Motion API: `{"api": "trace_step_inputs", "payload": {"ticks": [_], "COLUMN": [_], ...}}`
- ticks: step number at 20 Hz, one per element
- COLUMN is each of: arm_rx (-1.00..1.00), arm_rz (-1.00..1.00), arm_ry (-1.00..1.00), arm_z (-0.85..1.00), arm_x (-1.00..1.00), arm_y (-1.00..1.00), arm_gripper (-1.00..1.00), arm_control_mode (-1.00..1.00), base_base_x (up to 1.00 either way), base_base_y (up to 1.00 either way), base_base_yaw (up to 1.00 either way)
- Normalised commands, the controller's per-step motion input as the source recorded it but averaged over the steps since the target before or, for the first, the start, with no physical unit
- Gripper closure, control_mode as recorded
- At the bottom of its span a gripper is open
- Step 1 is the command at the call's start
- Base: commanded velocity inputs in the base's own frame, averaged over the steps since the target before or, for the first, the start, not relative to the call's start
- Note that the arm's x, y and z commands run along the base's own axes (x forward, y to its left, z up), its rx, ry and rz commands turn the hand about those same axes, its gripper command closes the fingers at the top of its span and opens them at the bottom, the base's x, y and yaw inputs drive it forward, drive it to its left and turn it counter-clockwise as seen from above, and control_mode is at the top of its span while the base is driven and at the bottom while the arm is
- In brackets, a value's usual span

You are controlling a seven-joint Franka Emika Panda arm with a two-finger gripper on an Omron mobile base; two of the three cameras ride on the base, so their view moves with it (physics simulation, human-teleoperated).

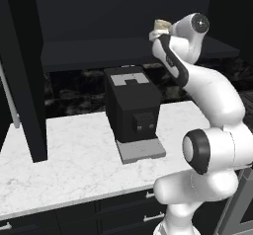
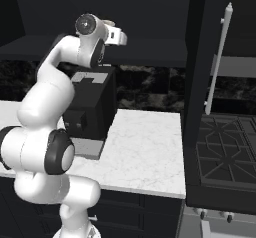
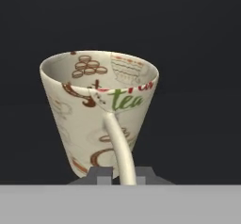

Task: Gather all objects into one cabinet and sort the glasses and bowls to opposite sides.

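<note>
Cream ceramic, printed with brown coffee motifs and the word "tea" in green: this is the mug [image 3: 96, 110] in my claw [image 3: 120, 175]. My two dark tips are closed on its curved handle, one on each side, with the handle rising between them to the rim. The mug's mouth faces up and its body tilts; behind it is plain near-black surface.

From the left base camera, my claw [image 1: 160, 31] is raised high, at the level of the dark cabinet shelf [image 1: 99, 51], towards that shelf's right end. A cream edge of the mug [image 1: 161, 24] shows just above my wrist.

Below, the black coffee machine [image 1: 133, 108] stands on the white marble table [image 1: 64, 155], against its back edge. The tall cabinet door [image 2: 200, 82] with its slim white bar handle [image 2: 218, 57] stands open in front of the table's left part.
</note>
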Motion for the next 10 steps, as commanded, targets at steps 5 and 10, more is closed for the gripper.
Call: {"api": "trace_step_inputs", "payload": {"ticks": [5, 10], "arm_rx": [0.00, 0.00], "arm_rz": [0.01, 0.05], "arm_ry": [-0.06, -0.05], "arm_z": [0.00, 0.16], "arm_x": [-1.00, -1.00], "arm_y": [-0.07, -0.17], "arm_gripper": [1.00, 1.00], "arm_control_mode": [-1.00, -1.00], "base_base_x": [0.00, 0.00], "base_base_y": [0.00, 0.00], "base_base_yaw": [0.00, 0.00]}}
